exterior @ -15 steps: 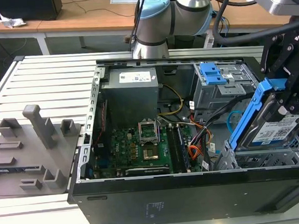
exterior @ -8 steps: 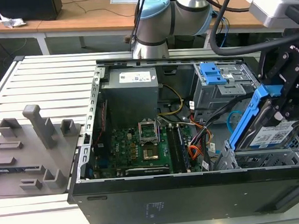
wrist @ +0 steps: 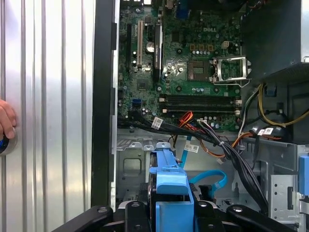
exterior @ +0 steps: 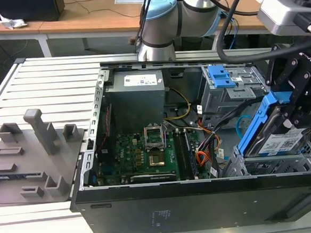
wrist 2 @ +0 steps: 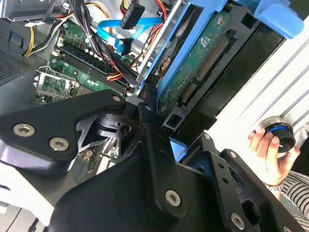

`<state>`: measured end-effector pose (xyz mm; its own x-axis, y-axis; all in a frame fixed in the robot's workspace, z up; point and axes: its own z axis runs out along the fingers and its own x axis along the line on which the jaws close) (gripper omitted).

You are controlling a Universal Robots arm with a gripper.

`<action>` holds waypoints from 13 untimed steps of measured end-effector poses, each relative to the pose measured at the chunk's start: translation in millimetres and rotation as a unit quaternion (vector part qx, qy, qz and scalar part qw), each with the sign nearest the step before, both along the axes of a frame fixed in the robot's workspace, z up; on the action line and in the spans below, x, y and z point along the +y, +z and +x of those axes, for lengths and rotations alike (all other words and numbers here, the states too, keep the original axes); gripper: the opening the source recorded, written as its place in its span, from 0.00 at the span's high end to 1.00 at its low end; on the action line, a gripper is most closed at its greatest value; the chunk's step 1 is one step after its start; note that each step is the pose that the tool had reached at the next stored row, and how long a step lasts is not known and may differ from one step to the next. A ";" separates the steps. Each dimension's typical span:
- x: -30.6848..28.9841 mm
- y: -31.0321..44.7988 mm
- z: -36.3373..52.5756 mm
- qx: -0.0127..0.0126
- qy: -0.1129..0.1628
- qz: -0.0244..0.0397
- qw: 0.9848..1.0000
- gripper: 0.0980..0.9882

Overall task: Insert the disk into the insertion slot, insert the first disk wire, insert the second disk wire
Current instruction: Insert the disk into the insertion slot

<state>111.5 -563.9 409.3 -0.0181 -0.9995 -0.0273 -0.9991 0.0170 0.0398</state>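
Blue-framed disk (exterior: pixel 281 141) is hanging tilted in my claw (exterior: pixel 291 119), which is pinching it by its carrier, just over the insertion slot (exterior: pixel 271 166).

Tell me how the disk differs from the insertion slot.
The disk is tilted; the insertion slot lies level. The disk is framed in bright blue; the insertion slot is bare perforated metal. The gripper holds the disk; the insertion slot sits in the case. Both are rectangular.
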 end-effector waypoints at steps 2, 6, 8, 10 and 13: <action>0.0 -1.5 0.0 0.000 0.000 0.000 1.000 0.70; 0.0 -5.2 0.0 0.000 0.000 0.000 1.000 0.70; 0.0 -7.8 0.0 0.000 0.000 0.000 1.000 0.70; 0.0 -13.2 0.0 0.000 0.000 0.000 1.000 0.70; 0.0 -17.3 0.0 0.000 0.000 0.000 1.000 0.70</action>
